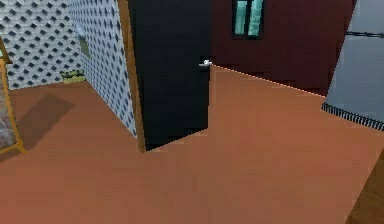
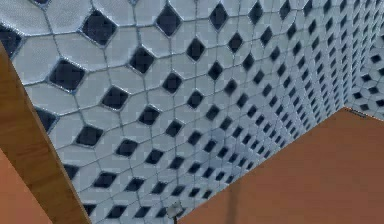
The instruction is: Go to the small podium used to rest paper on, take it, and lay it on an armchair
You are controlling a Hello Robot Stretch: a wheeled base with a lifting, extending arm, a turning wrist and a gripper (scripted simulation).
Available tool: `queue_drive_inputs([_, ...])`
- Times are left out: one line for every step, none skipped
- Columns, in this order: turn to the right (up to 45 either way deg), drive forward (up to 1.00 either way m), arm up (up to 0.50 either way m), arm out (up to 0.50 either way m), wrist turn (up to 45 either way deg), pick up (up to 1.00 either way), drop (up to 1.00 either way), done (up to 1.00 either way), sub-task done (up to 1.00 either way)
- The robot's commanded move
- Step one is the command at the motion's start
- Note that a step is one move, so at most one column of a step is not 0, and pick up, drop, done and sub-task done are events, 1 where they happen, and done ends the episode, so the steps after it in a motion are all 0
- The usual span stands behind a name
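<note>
Reddish-brown floor (image 1: 250, 150) spreads ahead of the robot, and on it no stand for paper can be made out, so which way the small podium lies from the gripper cannot be told. How the gripper stands cannot be told either.

A dark door (image 1: 172, 70) with a pale handle (image 1: 206, 64) stands near the middle of the forward view. Against its left side a wall of blue-and-white patterned tiles (image 1: 100, 55) runs back toward a further space at the forward view's left. A yellow wooden frame (image 1: 8, 115) leans in at that edge. To the right of the door a dark red wall (image 1: 295, 45) carries a small teal window or picture (image 1: 247, 17), and a tall grey cabinet-like thing (image 1: 362, 70) stands at the right edge.

In the arm side view the same kind of patterned wall (image 2: 200, 90) stands close, with a wedge of floor (image 2: 335, 170) at the lower right. Nothing graspable lies between robot and wall there.

The step in hand looks like searching. The next move probably calls for driving or turning the base, either left past the door or right across the open floor, before the arm has any use.
</note>
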Motion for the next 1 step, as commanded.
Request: queue_drive_inputs([0.0,0.0,0.32,0.0,0.0,0.0,0.0,0.0,0.0])
